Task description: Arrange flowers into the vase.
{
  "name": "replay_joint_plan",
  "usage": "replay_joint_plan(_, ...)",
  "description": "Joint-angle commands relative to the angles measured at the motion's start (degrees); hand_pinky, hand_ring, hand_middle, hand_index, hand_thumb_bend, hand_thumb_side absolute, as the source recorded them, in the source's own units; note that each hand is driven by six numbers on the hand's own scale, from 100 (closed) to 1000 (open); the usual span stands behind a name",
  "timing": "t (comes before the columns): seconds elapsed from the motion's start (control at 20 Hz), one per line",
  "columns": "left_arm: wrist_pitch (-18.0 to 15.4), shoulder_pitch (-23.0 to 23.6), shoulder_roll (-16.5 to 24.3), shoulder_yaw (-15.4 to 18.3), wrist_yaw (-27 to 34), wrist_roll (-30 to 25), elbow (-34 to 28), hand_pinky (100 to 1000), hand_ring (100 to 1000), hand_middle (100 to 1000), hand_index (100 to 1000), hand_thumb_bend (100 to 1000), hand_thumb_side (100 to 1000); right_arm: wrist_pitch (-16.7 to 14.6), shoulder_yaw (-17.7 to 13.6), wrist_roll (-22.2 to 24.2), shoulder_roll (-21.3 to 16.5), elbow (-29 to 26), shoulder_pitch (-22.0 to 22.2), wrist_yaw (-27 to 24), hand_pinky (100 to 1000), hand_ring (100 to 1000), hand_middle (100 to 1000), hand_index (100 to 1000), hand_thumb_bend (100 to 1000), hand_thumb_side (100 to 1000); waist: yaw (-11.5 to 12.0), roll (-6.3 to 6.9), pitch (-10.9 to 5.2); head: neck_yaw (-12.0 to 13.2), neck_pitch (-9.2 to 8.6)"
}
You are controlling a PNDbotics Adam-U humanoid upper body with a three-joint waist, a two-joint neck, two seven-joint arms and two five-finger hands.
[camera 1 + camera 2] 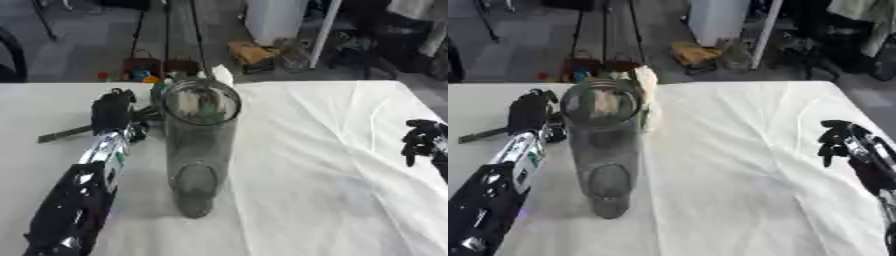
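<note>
Standing on the white counter (306, 150), the clear vase (199, 150) is just beside the left robot hand (112, 111); that hand grips a flower by its stem. The pale flower (646, 80) shows behind the vase. The right robot hand (833, 140) hangs far off, fingers curled, holding nothing.

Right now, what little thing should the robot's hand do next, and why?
Probably the left hand should keep hold of the flower behind the vase and lift it toward the rim. The hand is beside the vase holding the stem, and the vase looks empty. The right hand hangs idle, far right.
</note>
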Motion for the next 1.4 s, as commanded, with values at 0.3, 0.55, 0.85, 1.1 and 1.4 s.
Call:
replay_joint_plan(0.3,0.2,-1.76,1.85,0.62,0.05,1.5,-1.7,516,578,473,673,563,100,-6.33,-0.16,5.57,-2.11,-0.09,-1.16,-0.37,304,471,533,793,100,680,-1.52,-0.04,0.01,1.0,-2.34)
replay_joint_plan(0.55,0.13,-1.64,2.08,0.69,0.55,2.19,-1.64,509,576,470,673,535,120,-6.71,-0.13,5.54,-2.08,0.15,-1.34,-0.48,304,471,533,793,100,680,-2.23,-0.16,0.48,1.18,-2.91)
replay_joint_plan(0.85,0.55,-1.21,2.28,0.7,0.85,2.46,-1.13,470,560,461,671,491,173,-7.16,-0.09,5.53,-2.1,0.56,-1.34,-0.61,303,471,533,793,100,681,-2.67,-0.39,0.83,1.28,-3.15)
replay_joint_plan(1.1,0.71,-0.72,2.32,0.56,1.23,2.4,-0.82,301,446,417,642,493,273,-7.2,-0.16,5.51,-2.02,0.57,-1.23,-0.64,303,471,533,793,100,683,-2.73,-0.35,0.81,1.24,-2.92)
replay_joint_plan(1.4,-0.42,-0.65,2.56,0.42,0.44,3.37,-2.86,100,187,259,502,575,334,-6.94,-0.34,5.46,-1.97,0.46,-0.89,-0.55,303,471,532,793,100,685,-2.76,-0.18,0.44,1.15,-2.64)
